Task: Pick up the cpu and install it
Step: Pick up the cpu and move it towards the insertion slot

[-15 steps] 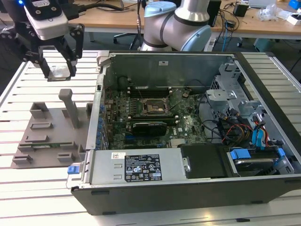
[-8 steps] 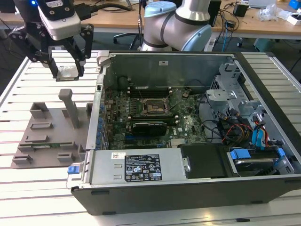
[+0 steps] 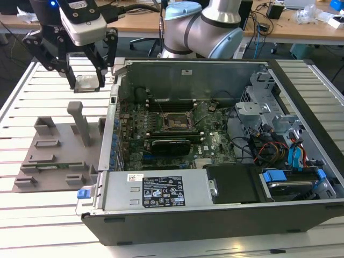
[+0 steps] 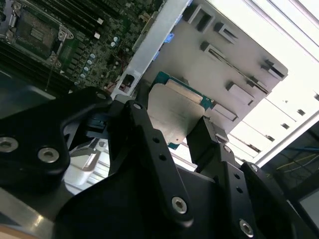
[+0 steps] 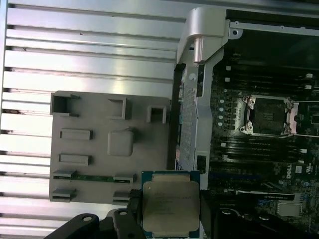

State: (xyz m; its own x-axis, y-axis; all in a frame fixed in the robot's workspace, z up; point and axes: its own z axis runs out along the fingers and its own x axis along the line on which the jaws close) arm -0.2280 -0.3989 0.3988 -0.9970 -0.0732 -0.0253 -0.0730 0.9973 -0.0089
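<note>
My gripper (image 3: 86,80) hangs above the slatted table, at the exterior view's left of the open computer case, and is shut on the cpu (image 3: 87,84). The cpu is a flat square chip with a silver-grey top, and it shows in both wrist views (image 5: 169,201) (image 4: 172,107), clamped by its edges between the black fingers (image 5: 130,215). The gripper (image 5: 172,218) (image 4: 174,133) holds it in the air above the gap between the grey fixture tray and the case wall. The empty motherboard socket (image 3: 174,122) (image 5: 269,115) (image 4: 35,32) lies inside the case, apart from the cpu.
The grey fixture tray (image 3: 54,156) (image 5: 99,114) lies on the table and carries a memory stick (image 5: 94,177) and an upright post (image 3: 81,124). The case's metal side wall (image 3: 113,107) (image 5: 199,74) stands between tray and motherboard. Drive cage and cables (image 3: 279,140) fill the case's far side.
</note>
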